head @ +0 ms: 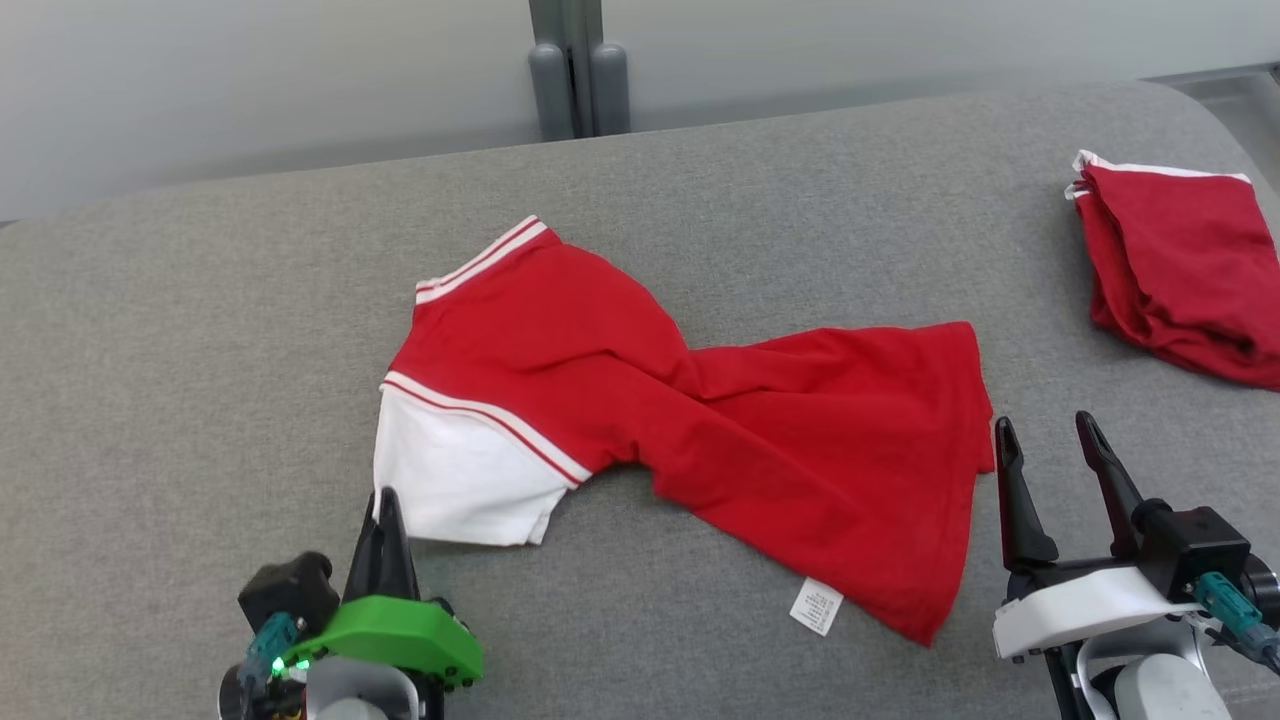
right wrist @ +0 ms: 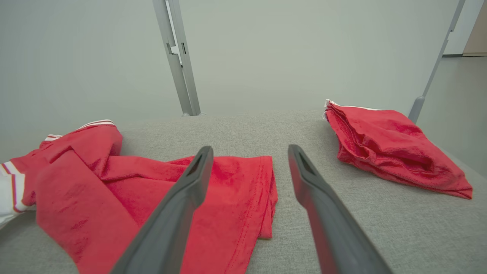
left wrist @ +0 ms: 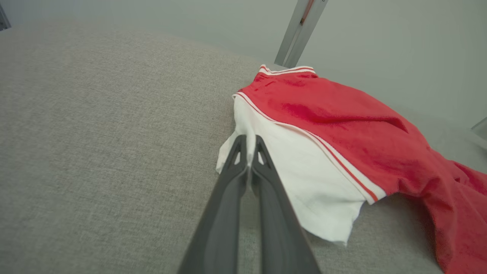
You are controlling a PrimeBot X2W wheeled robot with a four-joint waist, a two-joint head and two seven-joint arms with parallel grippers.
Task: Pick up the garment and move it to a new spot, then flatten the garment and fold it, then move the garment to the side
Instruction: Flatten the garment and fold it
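Note:
The garment (head: pixel 600 380), a red shirt with a white sleeve and white-striped trim, lies crumpled and twisted on the grey padded surface (head: pixel 200 350). My left gripper (head: pixel 385 497) is at the sleeve's near left corner. In the left wrist view its fingers (left wrist: pixel 249 144) are pressed together with a sliver of the white sleeve (left wrist: pixel 304 171) pinched between the tips. My right gripper (head: pixel 1050 435) stands open just right of the red hem, touching nothing. In the right wrist view the hem (right wrist: pixel 243 190) lies under and left of the open gripper (right wrist: pixel 249 150).
A second red garment (head: pixel 1180 270), folded, rests at the far right of the surface, seen too in the right wrist view (right wrist: pixel 384 148). Grey metal posts (head: pixel 578 70) rise behind the back edge. The surface curves off at the right corner.

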